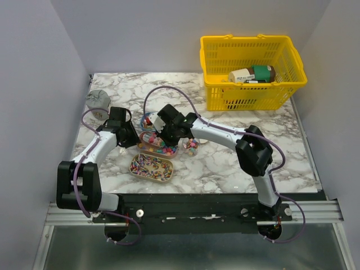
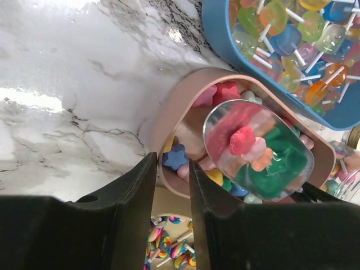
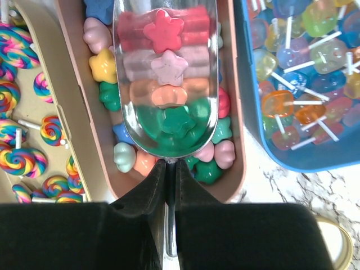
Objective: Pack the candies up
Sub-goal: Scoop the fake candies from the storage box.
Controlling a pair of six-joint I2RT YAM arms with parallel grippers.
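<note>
— Where were your fingers?
— My right fingers (image 3: 140, 225) were clamped on the scoop (image 3: 126, 107) handle. My left fingers (image 2: 135, 225) stood parted at the pink tray (image 2: 171, 107) rim.
— And the candies?
— Four star candies (image 3: 164, 28) lay in the scoop, above the others in the tray. I judged a slow, level lift best.

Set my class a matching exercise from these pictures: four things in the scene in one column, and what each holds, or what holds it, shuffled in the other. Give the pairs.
Column A
1. blue tray
2. beige tray
3. metal scoop
4. yellow basket

Column B
a. holds rainbow swirl lollipops
b. gripped by the right end effector
c. holds translucent square lollipops
d. holds a white and green bottle

Pairs: 1-c, 2-a, 3-b, 4-d
</note>
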